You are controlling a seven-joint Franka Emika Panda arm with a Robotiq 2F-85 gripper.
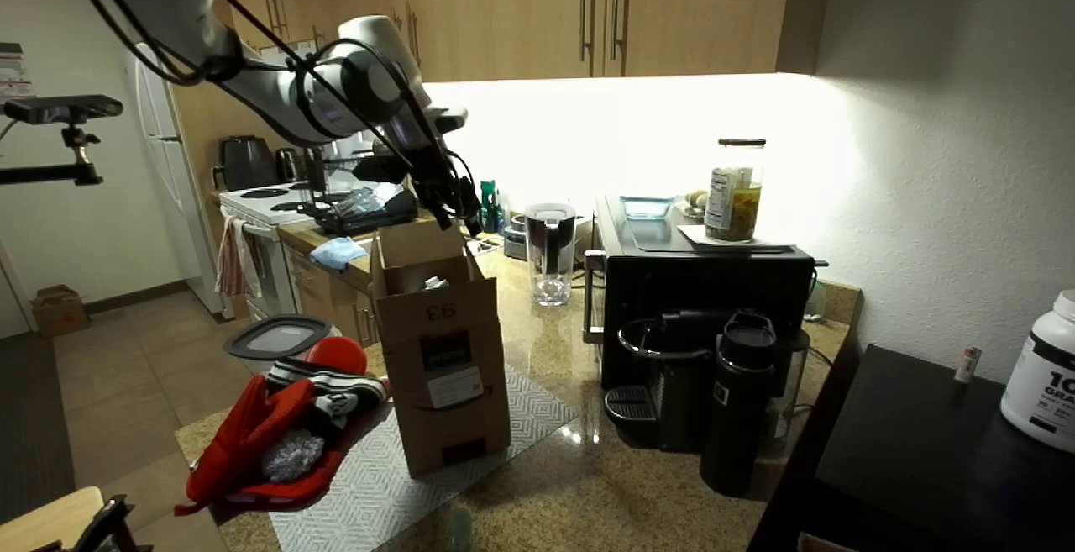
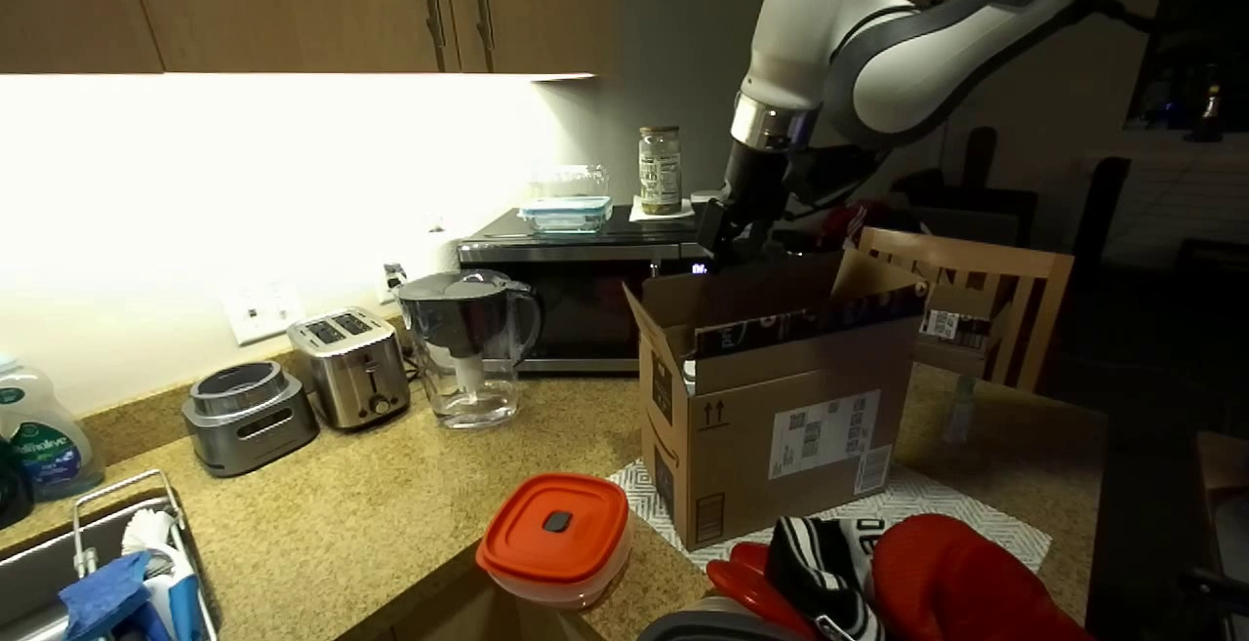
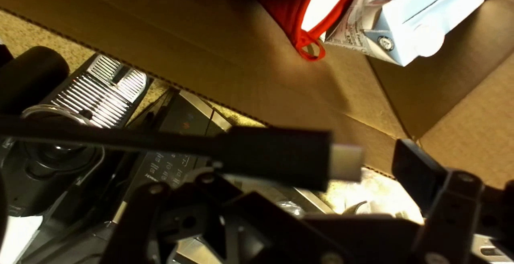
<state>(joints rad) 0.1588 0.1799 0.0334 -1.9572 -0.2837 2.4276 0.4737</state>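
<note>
My gripper is above the open top of a tall cardboard box. It also shows over the box in an exterior view. In the wrist view the jaws stand wide apart with nothing seen held. A dark cable plug with a metal tip hangs close to the camera and hides part of one finger. Inside the box are a red item with a loop and a light blue carton with a white cap. The box bottom is largely hidden.
The box stands on a patterned mat. Red mitts lie beside it. A water pitcher, black oven, coffee machine and red-lidded container are near. A jar stands on the oven. Cabinets hang above.
</note>
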